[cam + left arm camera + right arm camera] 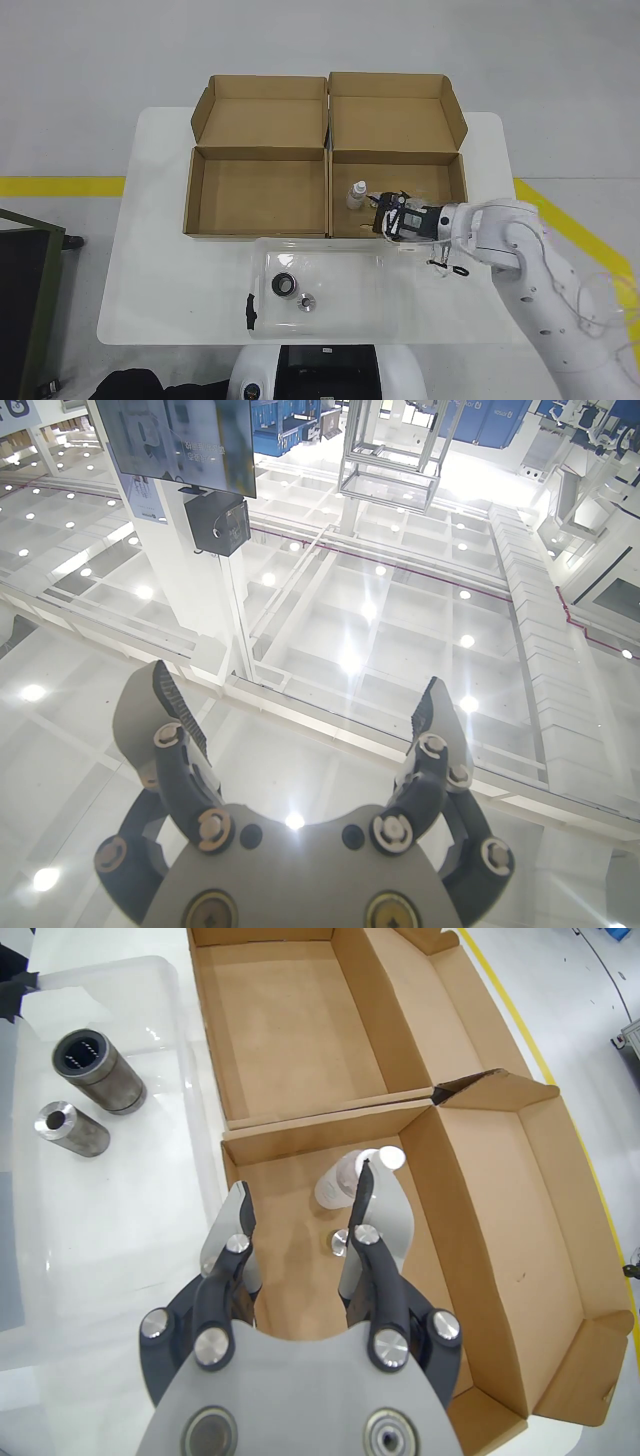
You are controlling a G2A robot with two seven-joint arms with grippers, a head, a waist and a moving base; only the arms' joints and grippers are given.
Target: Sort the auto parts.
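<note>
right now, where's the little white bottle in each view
top view: white bottle in the cardboard box under the right gripper, near the wall shared with the other box.
left wrist view: faces the ceiling past the open left gripper.
right wrist view: white bottle on the box floor, just beyond the right gripper.
shared landmark: that cardboard box.

Two open cardboard boxes, the left box and the right box, stand side by side and touching on the far half of the table. A plastic bin sits along the near edge, just before them. Toward its left end a linear bearing stands just behind and left of a steel sleeve. Near the right box's near-left corner stands a small bottle, with a metal stud just beside it.
</note>
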